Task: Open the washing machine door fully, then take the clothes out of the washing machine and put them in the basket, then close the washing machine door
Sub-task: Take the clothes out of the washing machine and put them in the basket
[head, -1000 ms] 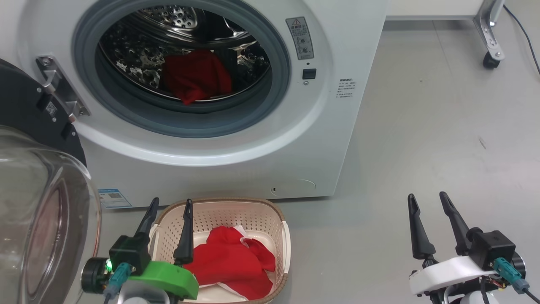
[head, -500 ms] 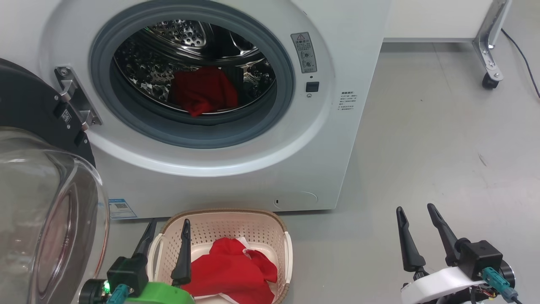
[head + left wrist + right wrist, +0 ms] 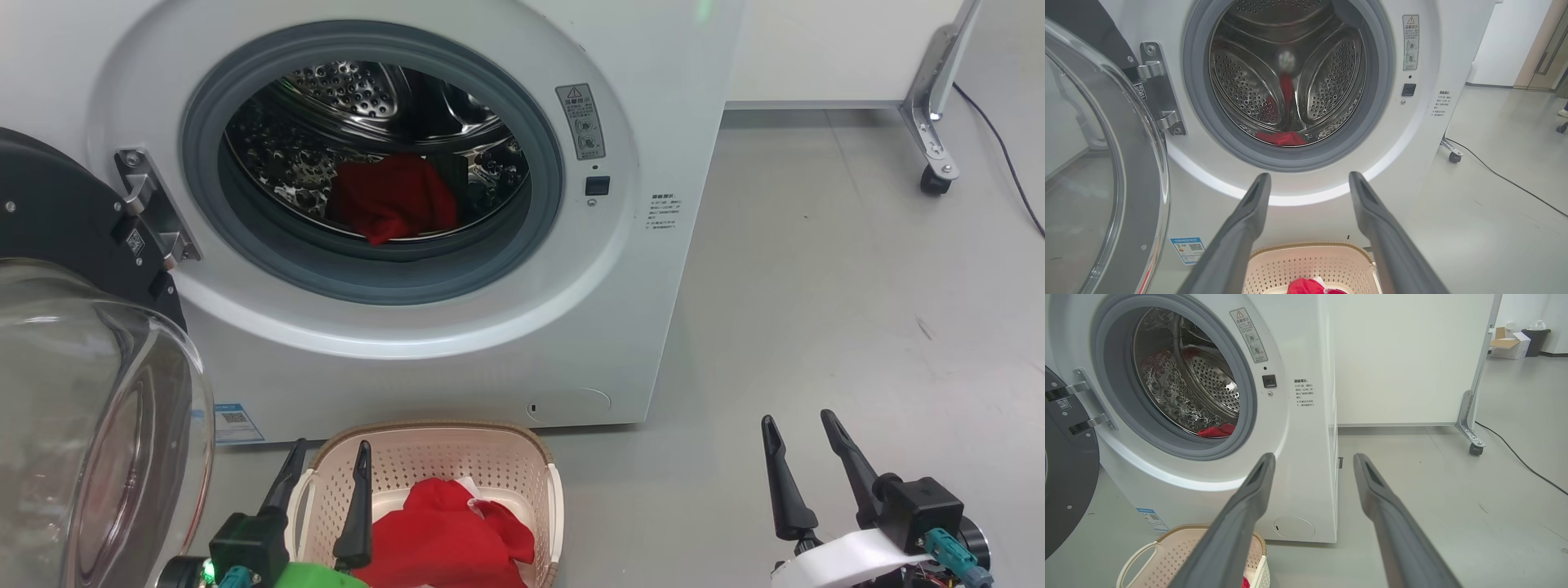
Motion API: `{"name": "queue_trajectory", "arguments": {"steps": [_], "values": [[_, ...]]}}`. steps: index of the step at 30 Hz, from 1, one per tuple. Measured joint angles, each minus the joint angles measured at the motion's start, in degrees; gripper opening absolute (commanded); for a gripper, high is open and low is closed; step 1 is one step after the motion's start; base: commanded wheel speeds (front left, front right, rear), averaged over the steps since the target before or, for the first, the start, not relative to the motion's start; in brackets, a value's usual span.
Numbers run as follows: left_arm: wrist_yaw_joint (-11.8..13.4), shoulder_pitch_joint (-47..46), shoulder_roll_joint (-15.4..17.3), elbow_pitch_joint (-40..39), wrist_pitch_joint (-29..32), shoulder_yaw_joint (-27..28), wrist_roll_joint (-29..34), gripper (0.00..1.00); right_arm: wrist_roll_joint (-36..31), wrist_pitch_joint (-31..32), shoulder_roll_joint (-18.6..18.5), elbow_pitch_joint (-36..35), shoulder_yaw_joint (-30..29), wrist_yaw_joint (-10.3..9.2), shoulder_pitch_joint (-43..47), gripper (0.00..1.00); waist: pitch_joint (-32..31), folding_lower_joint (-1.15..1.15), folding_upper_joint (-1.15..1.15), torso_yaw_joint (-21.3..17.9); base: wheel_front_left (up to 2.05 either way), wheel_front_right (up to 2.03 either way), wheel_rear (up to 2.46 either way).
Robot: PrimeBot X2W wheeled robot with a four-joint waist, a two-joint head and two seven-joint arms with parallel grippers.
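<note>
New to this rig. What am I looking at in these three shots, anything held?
A wheeled two-armed robot faces a washing machine. The wide shot is from its head camera; the other two are from wrist cameras, each looking along that arm's two dark fingers. The door is swung open at the left. One red garment lies in the drum, another in the basket on the floor in front. The left tool is near the basket, the right tool over bare floor; both are open and empty.
</note>
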Motion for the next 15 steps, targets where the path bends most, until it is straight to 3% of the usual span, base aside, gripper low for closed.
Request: {"name": "queue_trajectory", "arguments": {"steps": [15], "values": [[0.5,0.4,0.0,-1.1,1.5,-0.5,0.0,1.0,0.1,0.0,0.0,0.1,1.1,-0.7,0.0,1.0,-0.4,0.0,0.0,-0.2,0.0,0.0,0.0]]}}
